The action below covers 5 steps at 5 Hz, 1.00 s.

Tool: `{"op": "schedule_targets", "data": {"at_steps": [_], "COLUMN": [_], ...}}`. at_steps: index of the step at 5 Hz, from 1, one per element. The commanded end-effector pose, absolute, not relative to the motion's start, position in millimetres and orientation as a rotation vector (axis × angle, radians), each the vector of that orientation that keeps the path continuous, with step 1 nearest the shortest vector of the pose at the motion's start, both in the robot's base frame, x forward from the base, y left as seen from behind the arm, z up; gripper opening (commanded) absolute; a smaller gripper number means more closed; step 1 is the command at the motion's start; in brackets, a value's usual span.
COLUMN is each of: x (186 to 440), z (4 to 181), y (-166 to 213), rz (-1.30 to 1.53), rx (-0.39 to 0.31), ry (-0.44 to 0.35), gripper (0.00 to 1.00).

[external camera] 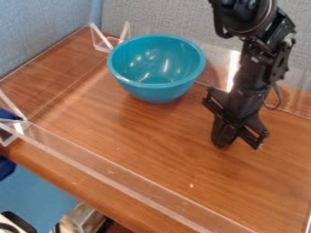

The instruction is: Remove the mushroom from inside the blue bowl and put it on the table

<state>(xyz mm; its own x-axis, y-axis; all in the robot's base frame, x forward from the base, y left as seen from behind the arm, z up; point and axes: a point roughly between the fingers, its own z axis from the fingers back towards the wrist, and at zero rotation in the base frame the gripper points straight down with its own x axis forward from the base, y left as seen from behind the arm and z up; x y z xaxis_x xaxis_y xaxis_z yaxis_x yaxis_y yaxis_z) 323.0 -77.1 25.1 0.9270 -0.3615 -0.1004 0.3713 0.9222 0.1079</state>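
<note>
The blue bowl (155,65) stands at the back left of the table (122,127), a glossy turquoise round bowl whose inside shows only reflections. No mushroom shows in the bowl or on the wood; it is hidden or out of view. My black gripper (235,140) points straight down to the right of the bowl, apart from it, with its tips close to the tabletop. Its fingers stand together, shut, and nothing can be made out between them.
Low clear acrylic walls (109,173) edge the tabletop, with a raised clear corner piece (107,38) behind the bowl. A blue object (10,118) sits at the left edge. Bare wood lies in front of and left of the gripper.
</note>
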Motion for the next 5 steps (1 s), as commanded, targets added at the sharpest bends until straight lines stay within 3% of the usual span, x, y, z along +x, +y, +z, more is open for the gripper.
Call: {"op": "schedule_targets", "data": {"at_steps": [1,5], "x": [331.7,329.1], "z": [36.9,32.2], "y": [-84.5,-89.5], "rz": [-0.386,-0.390], "rx": [0.119,0.113], "ry": [0.031,0.047], "gripper": [0.00,0.00]}}
